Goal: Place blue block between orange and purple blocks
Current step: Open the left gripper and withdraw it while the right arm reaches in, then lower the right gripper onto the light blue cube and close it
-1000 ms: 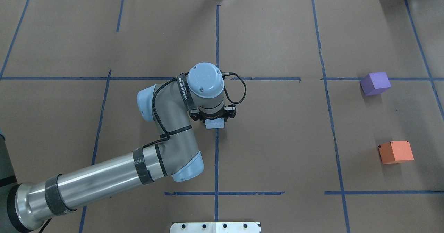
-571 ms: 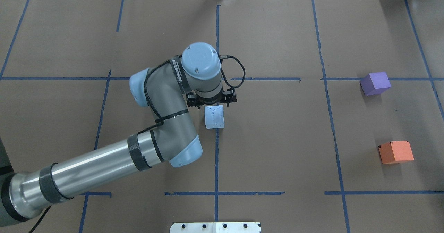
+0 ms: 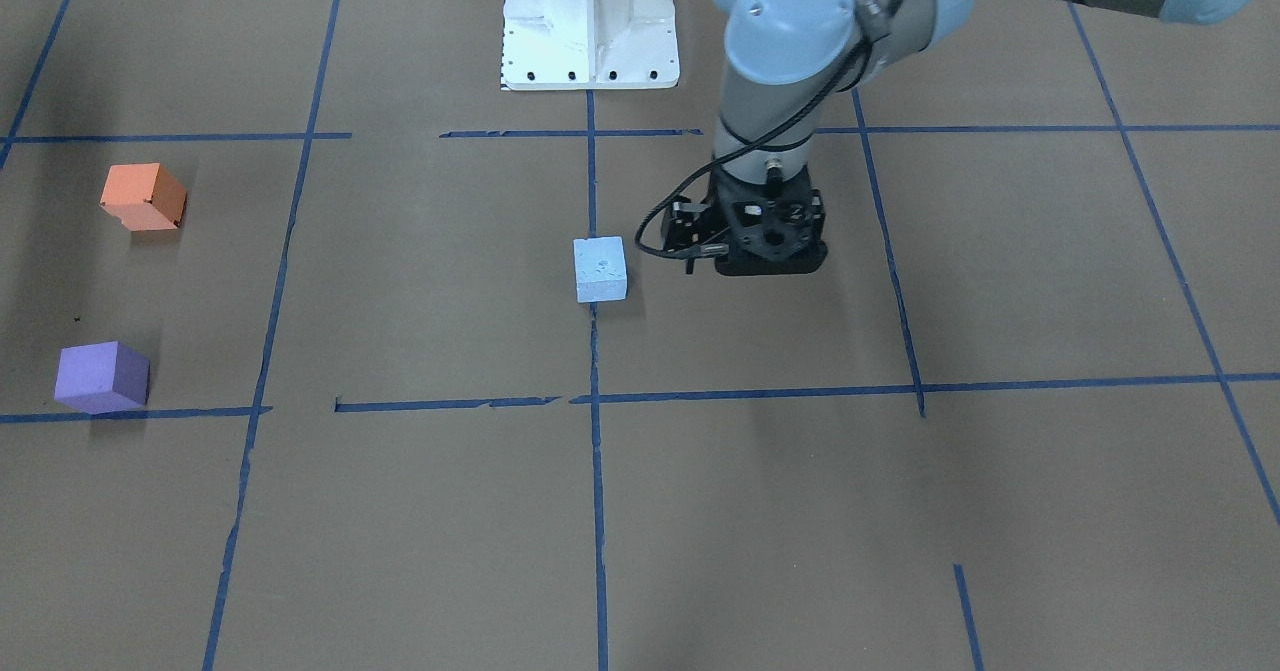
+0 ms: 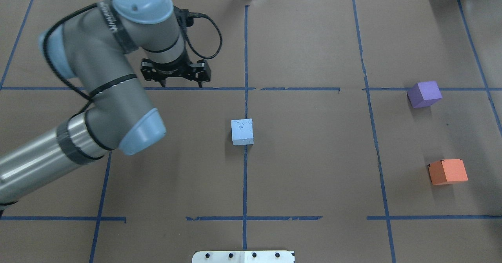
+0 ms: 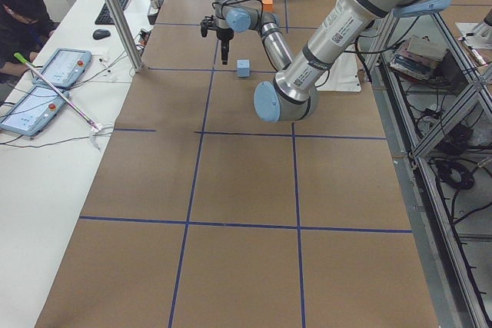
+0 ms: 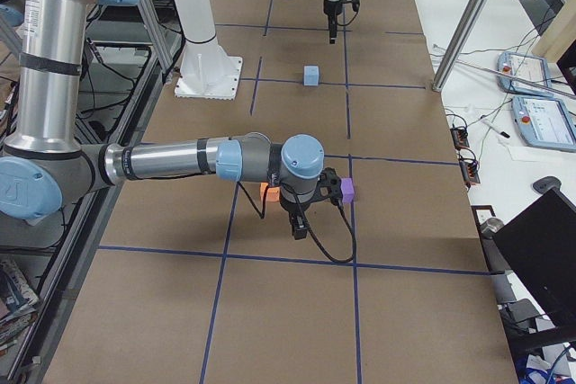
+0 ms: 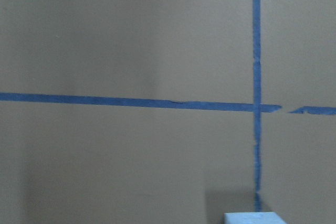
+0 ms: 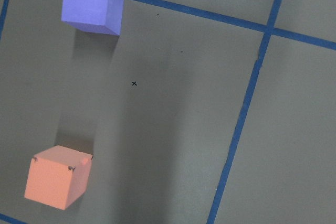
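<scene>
Closest to the robot's base, the orange block (image 4: pixel 448 171) sits on the counter (image 4: pixel 313 169), far out on the right side. Moving out, the blue block (image 4: pixel 242 131) rests dead centre on the long blue tape line (image 4: pixel 244 184), nothing touching it, well apart from both other blocks. Further still, the purple block (image 4: pixel 424 94) sits beyond the orange one, a gap between them. Farthest out, the left end effector (image 4: pixel 181 85) hangs released, fingers spread and gripping nothing, beyond and left of the blue block. The right end effector (image 6: pixel 299 227) shows only in the right side view, near orange and purple. Spread or clenched, I cannot tell.
</scene>
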Controlling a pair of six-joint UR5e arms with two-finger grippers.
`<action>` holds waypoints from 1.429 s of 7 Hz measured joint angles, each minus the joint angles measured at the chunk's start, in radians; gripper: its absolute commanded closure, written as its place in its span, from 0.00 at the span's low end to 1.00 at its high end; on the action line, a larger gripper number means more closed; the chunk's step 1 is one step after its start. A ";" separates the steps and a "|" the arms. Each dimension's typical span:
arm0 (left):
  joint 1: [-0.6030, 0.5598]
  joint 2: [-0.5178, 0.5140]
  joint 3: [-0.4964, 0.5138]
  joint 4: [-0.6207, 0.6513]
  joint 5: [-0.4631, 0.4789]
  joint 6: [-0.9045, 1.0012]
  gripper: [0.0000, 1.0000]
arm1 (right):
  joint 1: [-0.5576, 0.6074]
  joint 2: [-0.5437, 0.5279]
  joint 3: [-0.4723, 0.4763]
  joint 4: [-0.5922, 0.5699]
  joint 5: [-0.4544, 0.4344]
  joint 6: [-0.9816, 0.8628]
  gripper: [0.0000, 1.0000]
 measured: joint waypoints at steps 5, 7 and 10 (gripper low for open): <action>-0.399 0.536 -0.226 0.015 -0.121 0.678 0.00 | -0.217 0.106 0.016 0.291 0.012 0.551 0.00; -0.599 0.696 -0.205 0.009 -0.195 0.919 0.00 | -0.381 0.206 0.022 0.398 -0.074 0.875 0.00; -0.813 0.839 -0.120 0.001 -0.294 1.152 0.00 | -0.679 0.424 0.018 0.394 -0.281 1.263 0.00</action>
